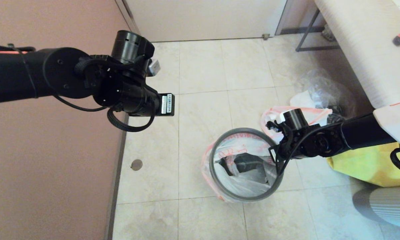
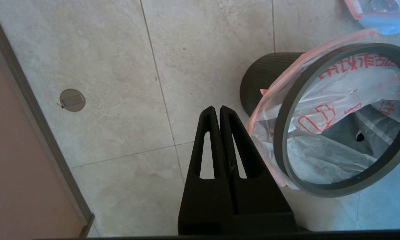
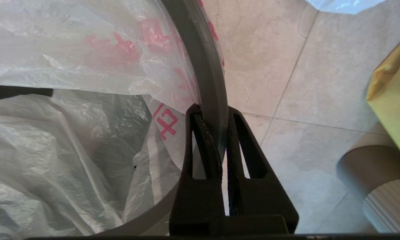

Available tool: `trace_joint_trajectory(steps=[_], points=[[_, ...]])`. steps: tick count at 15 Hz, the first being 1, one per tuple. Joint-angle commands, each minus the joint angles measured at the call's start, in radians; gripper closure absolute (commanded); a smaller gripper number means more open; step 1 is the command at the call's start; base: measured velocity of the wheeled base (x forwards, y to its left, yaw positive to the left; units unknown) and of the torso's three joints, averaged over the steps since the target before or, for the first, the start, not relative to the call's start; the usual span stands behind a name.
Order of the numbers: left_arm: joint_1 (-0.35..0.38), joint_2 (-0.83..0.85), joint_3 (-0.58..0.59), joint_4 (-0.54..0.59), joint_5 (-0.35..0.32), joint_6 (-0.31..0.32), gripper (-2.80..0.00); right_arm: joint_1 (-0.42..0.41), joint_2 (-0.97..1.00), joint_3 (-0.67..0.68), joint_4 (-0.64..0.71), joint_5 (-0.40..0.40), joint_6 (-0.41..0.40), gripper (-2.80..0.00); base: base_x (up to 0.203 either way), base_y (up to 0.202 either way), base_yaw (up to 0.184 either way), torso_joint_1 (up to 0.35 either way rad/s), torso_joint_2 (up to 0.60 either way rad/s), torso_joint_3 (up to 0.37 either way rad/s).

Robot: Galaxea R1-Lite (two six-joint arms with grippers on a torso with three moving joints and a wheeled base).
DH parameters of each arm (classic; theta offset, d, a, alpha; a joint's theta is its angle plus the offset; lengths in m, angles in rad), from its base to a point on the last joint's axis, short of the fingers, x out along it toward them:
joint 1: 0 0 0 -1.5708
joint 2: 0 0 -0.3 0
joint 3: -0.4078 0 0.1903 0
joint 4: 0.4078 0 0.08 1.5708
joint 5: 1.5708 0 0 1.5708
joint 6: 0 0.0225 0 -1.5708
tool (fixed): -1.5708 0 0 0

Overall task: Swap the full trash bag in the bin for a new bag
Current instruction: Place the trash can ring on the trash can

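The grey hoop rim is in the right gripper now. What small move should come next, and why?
Probably let go of the hoop rim on the bin: the right gripper pinches it, and the new bag already drapes over the edge.

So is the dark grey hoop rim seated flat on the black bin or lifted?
Seated: the dark grey hoop rim, pinched by the right hand, sits on the ribbed black bin.

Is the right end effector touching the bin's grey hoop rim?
Touching. The right wrist view shows the right end effector shut on the hoop rim, one finger on each side, with the new bag draped beneath the rim.
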Motion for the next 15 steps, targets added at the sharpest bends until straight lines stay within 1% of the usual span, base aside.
trace_joint_trajectory(steps=[1,2,6,8,9,10,11,12,13,15], points=[[-0.001,0.002,-0.004,0.004,0.002,-0.001,0.0,0.005,-0.003,0.007,-0.001,-0.015,-0.009,0.0,0.0,0.0,0.0,0.0,0.0,0.0],[-0.001,0.0,-0.004,0.004,0.002,-0.001,0.0,0.005,-0.003,0.003,-0.001,-0.021,-0.009,-2.8,0.0,0.0,0.0,0.0,0.0,0.0],[-0.006,-0.006,-0.005,0.019,0.0,-0.001,0.0,0.006,-0.038,0.025,0.0,-0.024,-0.007,-2.8,0.0,0.0,0.0,0.0,0.0,0.0],[-0.02,-0.004,-0.006,0.029,-0.001,-0.001,0.0,0.006,-0.126,0.063,0.002,-0.02,-0.002,-2.8,0.0,0.0,0.0,0.0,0.0,0.0],[-0.031,-0.004,0.008,0.03,-0.013,-0.001,0.0,0.005,-0.18,0.1,0.001,-0.014,0.002,-2.8,0.0,0.0,0.0,0.0,0.0,0.0],[-0.036,0.003,0.014,0.03,-0.045,0.0,0.0,0.002,-0.239,0.151,0.0,0.003,0.005,-2.8,0.0,0.0,0.0,0.0,0.0,0.0],[-0.04,0.022,0.017,0.032,-0.069,0.006,0.0,-0.007,-0.289,0.194,-0.001,0.043,0.018,-2.8,0.0,0.0,0.0,0.0,0.0,0.0],[-0.039,0.053,0.015,0.039,-0.109,0.03,0.0,-0.026,-0.329,0.234,-0.002,0.142,0.055,-2.8,0.0,0.0,0.0,0.0,0.0,0.0],[-0.036,0.074,0.014,0.043,-0.175,0.045,0.0,-0.047,-0.357,0.262,-0.002,0.242,0.09,0.0,0.0,0.0,0.0,0.0,0.0,0.0],[-0.022,0.11,0.017,0.045,-0.368,0.052,0.0,-0.094,-0.369,0.276,-0.012,0.452,0.138,0.0,0.0,0.0,0.0,0.0,0.0,0.0]])
